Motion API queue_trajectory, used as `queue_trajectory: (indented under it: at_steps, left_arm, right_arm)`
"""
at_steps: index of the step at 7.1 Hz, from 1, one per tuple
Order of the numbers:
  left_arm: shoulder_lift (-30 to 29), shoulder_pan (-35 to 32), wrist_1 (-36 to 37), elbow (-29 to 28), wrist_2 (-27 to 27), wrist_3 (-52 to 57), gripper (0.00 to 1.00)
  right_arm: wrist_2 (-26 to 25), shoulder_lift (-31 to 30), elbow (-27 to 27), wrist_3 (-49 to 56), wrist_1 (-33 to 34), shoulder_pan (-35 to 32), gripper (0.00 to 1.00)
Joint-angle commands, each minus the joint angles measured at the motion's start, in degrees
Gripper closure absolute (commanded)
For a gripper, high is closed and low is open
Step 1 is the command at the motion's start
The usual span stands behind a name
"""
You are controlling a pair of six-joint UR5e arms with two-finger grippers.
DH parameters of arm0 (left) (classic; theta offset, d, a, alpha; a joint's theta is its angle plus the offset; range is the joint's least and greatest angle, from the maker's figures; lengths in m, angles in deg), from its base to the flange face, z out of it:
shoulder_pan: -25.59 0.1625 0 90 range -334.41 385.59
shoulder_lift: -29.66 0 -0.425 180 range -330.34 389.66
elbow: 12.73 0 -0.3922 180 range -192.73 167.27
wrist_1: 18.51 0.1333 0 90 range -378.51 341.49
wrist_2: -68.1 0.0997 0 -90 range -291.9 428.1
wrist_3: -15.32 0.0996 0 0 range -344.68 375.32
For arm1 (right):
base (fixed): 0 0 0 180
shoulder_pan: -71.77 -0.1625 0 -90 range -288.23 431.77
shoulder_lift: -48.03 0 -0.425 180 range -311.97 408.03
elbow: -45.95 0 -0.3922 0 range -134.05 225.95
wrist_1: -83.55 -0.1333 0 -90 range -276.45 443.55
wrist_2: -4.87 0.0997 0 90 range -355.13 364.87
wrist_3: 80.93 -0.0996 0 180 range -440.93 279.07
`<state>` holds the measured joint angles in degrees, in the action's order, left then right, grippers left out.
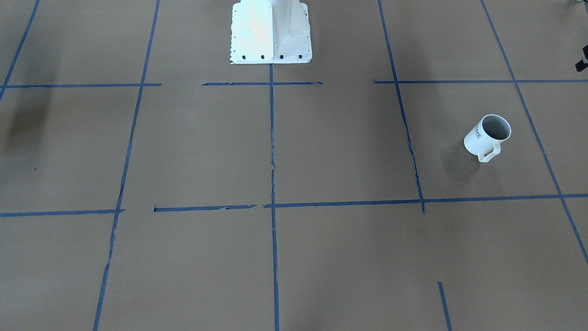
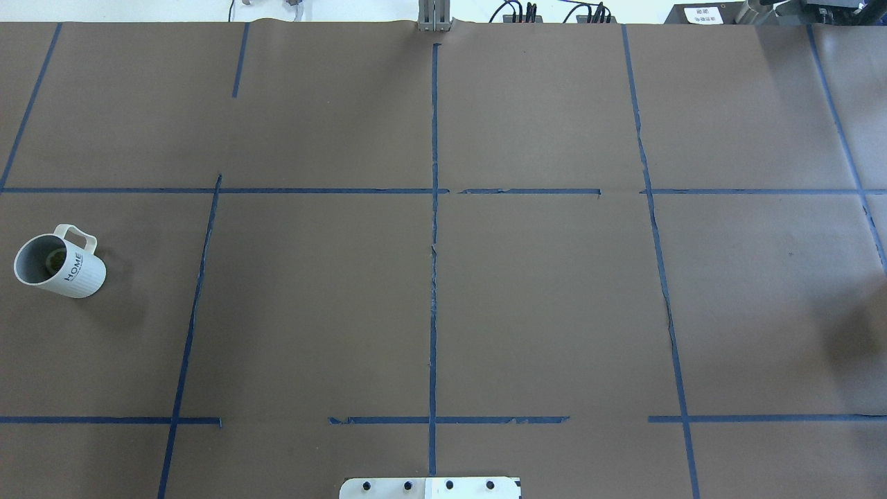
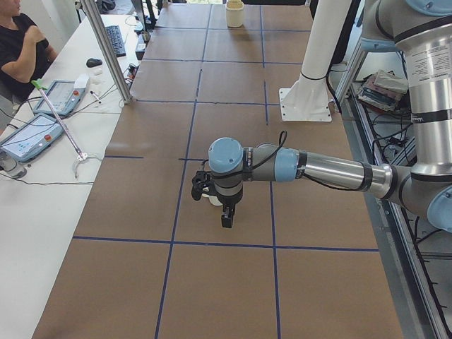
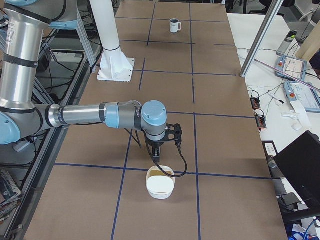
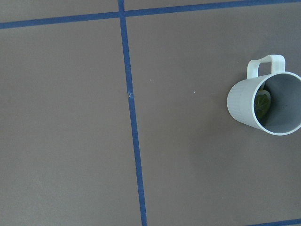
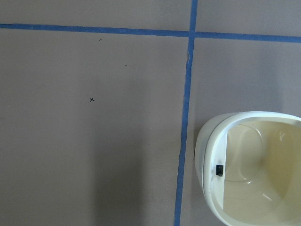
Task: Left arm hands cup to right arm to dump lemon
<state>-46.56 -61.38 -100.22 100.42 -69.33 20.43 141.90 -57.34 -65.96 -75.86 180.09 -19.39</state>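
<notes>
The white cup (image 2: 69, 274) with "HOME" lettering stands upright at the table's far left in the overhead view, with the yellow-green lemon (image 2: 53, 260) inside. The cup (image 5: 249, 101) and lemon (image 5: 262, 104) also show at the right edge of the left wrist view. The cup shows in the front view (image 1: 477, 140) too. My left gripper (image 3: 224, 212) hangs above the table close to the cup (image 3: 214, 200), which it mostly hides; I cannot tell if it is open. My right gripper (image 4: 157, 154) hovers at the other end of the table; I cannot tell its state.
A cream-white bowl (image 4: 160, 192) sits just in front of my right gripper and shows in the right wrist view (image 6: 207, 155). The white robot pedestal (image 1: 271, 32) stands at the table's middle edge. Blue tape lines grid the brown table. An operator and tablets are beside the table (image 3: 21, 42).
</notes>
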Motion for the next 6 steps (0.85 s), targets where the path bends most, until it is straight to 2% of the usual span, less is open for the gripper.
queue_trajectory:
  at_steps: [1, 2, 3, 4, 6]
  left_arm:
    - [-1.98, 3.36, -1.97, -0.56, 0.05, -5.16, 0.00]
    - [-3.91, 7.74, -2.23, -0.65, 0.14, -11.38, 0.00]
    - [-5.06, 11.00, -4.41, -1.87, 0.23, -15.01, 0.00]
    - [-5.59, 12.25, -10.08, -4.84, 0.32, -18.09, 0.00]
    - [-6.82, 18.30, -22.92, -9.60, 0.75, -31.94, 0.00]
  right_arm:
    - [1.65, 0.07, -0.06, -0.23, -2.64, 0.63, 0.00]
    - [2.53, 0.07, 0.11, -0.75, -6.15, 1.50, 0.00]
    - [2.54, 0.16, -0.06, -4.07, -6.62, 2.73, 0.00]
    - [2.45, 0.25, -0.06, -7.75, -10.02, 4.91, 0.00]
    - [1.76, 0.42, 0.12, -22.57, -22.38, 10.45, 0.00]
